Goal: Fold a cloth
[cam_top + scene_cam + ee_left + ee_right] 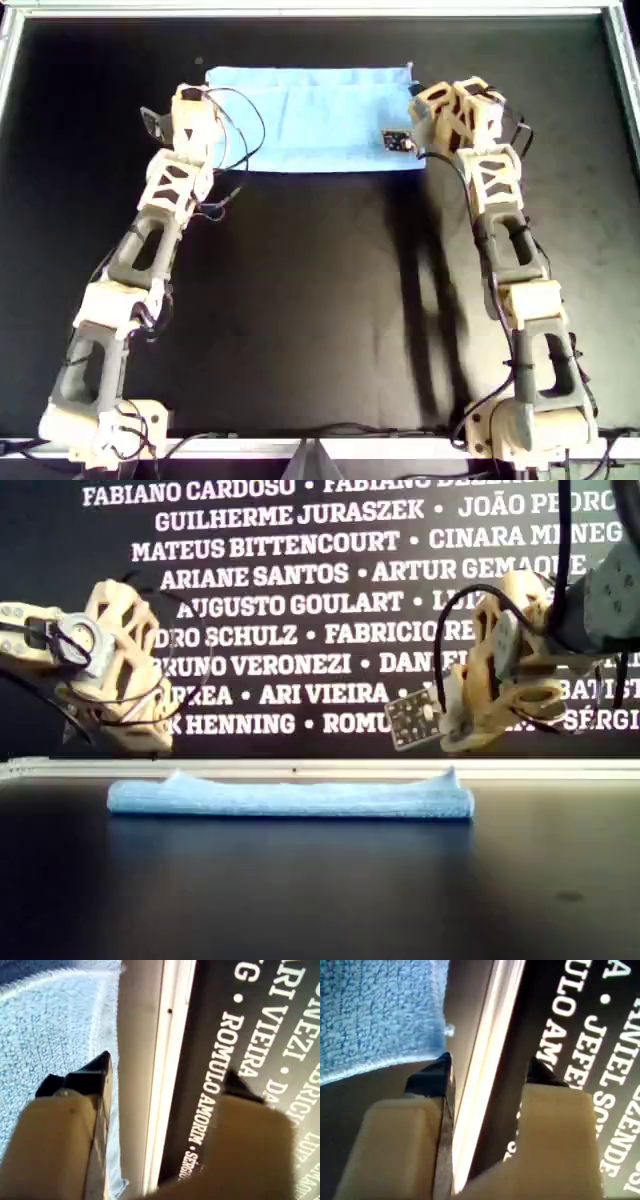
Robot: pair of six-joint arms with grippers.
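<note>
Cloth (pixel 315 118) folded flat at table's (pixel 320 300) far edge, overhead view | left gripper (pixel 167 1077) spread, empty, we see it above cloth's left end | right gripper (pixel 490 1072) spread, empty, at right end

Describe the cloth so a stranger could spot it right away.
Find the black table in the overhead view, then its far edge between the two arms. The cloth lies there as a flat, folded light-blue strip, the only soft, coloured thing on the dark surface.

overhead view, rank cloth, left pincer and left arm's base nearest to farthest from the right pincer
From the right pincer:
1. cloth, right beside it, overhead view's top middle.
2. left pincer, at the cloth's other end.
3. left arm's base, overhead view's bottom left.
</note>
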